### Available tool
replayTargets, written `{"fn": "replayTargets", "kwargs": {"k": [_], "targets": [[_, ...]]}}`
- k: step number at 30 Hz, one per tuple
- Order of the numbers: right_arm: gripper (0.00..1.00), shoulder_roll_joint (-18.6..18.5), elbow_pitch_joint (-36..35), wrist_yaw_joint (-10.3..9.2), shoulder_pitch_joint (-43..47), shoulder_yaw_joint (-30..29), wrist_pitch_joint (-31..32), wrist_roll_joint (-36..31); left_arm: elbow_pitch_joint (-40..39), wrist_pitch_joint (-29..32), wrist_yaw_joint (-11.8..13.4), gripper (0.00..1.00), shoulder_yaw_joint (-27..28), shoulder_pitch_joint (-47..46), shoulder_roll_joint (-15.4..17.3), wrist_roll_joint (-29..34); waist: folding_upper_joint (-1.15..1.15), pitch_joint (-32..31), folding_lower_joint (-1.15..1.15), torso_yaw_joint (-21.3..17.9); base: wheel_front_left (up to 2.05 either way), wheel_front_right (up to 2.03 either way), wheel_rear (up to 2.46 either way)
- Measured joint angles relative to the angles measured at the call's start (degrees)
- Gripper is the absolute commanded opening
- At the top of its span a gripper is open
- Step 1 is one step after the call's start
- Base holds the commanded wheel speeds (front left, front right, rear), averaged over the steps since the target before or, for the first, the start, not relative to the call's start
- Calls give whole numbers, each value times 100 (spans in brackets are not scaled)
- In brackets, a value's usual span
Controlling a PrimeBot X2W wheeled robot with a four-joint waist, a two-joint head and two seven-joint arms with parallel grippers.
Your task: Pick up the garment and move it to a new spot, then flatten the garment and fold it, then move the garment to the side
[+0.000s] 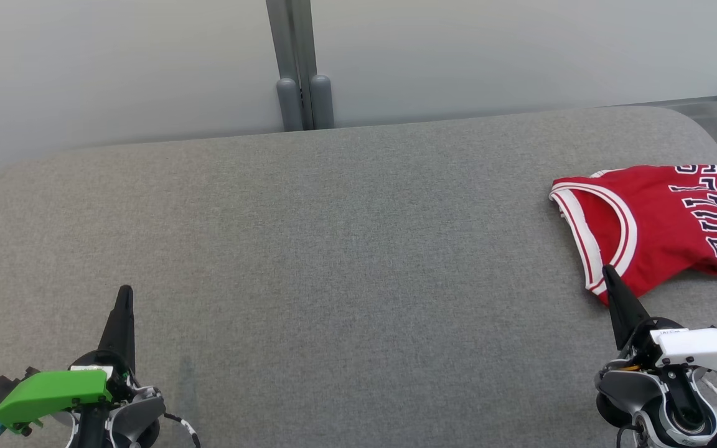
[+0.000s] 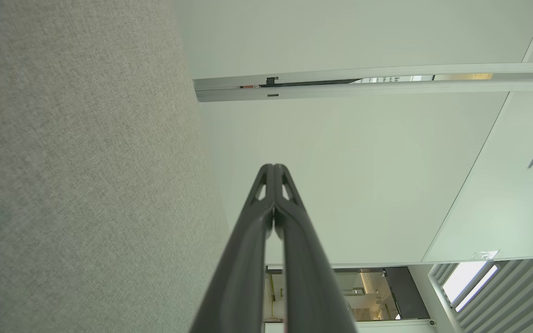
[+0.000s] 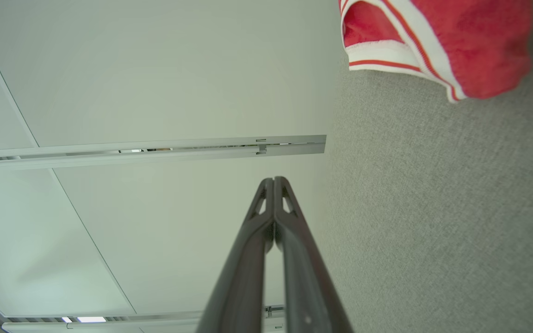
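The red jersey (image 1: 663, 224) lies folded at the right edge of the head view, on the far right part of the grey padded table (image 1: 333, 249). It has white trim with red stripes along the armhole, and dark blue letters with white outlines run down its right side. From the head view only part of the lettering and the folded shape can be read. The right wrist view gives a close look at the jersey (image 3: 479, 41) in its upper right corner: a trimmed edge and a rounded red fold resting on the table (image 3: 433, 208).

The right gripper (image 1: 607, 270), at the lower right of the head view, has its two dark fingers pressed together and holds nothing. There its tip overlaps the jersey's near edge. In the right wrist view the right gripper (image 3: 274, 179) stands apart from the cloth, with bare grey table between them.

The left gripper (image 1: 125, 291) is at the lower left of the head view, well apart from the jersey, above bare table. The left wrist view shows the left gripper (image 2: 274, 166) pinched together and empty.

A pale wall (image 1: 116, 62) with a grey post (image 1: 299, 62) stands behind the table.
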Motion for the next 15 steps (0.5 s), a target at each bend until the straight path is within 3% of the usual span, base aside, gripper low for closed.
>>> {"fn": "replayTargets", "kwargs": {"k": [15], "targets": [[0, 1, -1, 0, 2, 0, 0, 0, 0, 0, -1, 0, 0, 0, -1, 0, 0, 0, 0, 0, 0, 0, 0]]}}
